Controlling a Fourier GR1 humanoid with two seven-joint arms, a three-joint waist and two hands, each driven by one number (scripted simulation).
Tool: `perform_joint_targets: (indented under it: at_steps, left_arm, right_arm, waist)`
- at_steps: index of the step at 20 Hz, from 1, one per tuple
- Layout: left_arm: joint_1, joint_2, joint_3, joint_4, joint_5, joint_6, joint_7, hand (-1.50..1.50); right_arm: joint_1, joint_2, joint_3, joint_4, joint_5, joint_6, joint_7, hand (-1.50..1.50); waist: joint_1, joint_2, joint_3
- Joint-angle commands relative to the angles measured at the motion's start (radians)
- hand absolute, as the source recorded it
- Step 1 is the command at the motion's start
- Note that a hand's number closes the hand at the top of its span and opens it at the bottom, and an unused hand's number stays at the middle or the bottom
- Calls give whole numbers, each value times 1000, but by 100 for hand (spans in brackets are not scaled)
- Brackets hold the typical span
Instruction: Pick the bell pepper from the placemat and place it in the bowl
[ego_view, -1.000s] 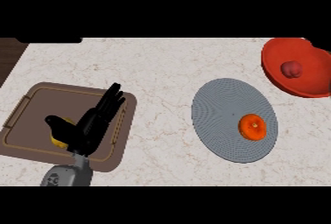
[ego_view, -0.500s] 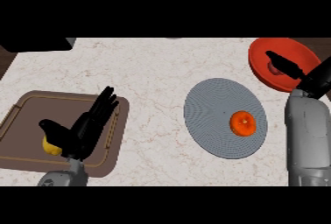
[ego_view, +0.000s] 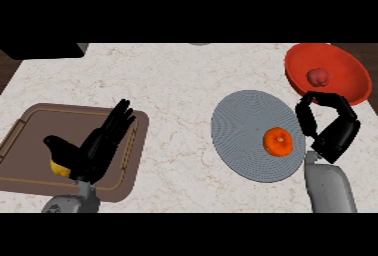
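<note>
Two black hands show over a pale, lightly veined stone counter (ego_view: 184, 75), and no brand, label or writing can be read on anything in view. A dark strip borders the counter at the far left, and a dark block sits at its far left corner; little else of the room can be seen. On the left lies a brown tray (ego_view: 44, 120) with a raised rim, and the left hand (ego_view: 96, 147) rests above it with straight, relaxed fingers pointing away from the robot, grasping nothing; a small yellow object (ego_view: 57, 167) peeks out just beside its thumb. Right of centre lies a round grey placemat (ego_view: 244, 125) with fine concentric ridges, and the orange bell pepper (ego_view: 278, 141) sits on its right half, not yet lifted. At the far right corner stands the red bowl (ego_view: 347, 70), which sits just beyond the placemat's far edge and holds a small reddish-pink item (ego_view: 319, 76). The right hand (ego_view: 332, 132) hovers at the placemat's right edge, just beside the pepper and near the bowl's near rim, its fingers curled into a hook and clenched on nothing.
</note>
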Motion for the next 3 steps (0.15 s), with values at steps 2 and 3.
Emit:
perform_joint_targets:
  at_steps: [2, 3]
  left_arm:
    - [-6, -6, -4, -7, 7, -4, 0, 0]
    - [-13, -9, -6, 7, 1, -3, -6, 0]
  right_arm:
    - [242, 8, 292, -54, -84, -127, 31, 150]
    - [280, 8, 367, -56, -100, -140, 44, 150]
  waist:
    - [25, 8, 4]
    - [25, 13, 3]
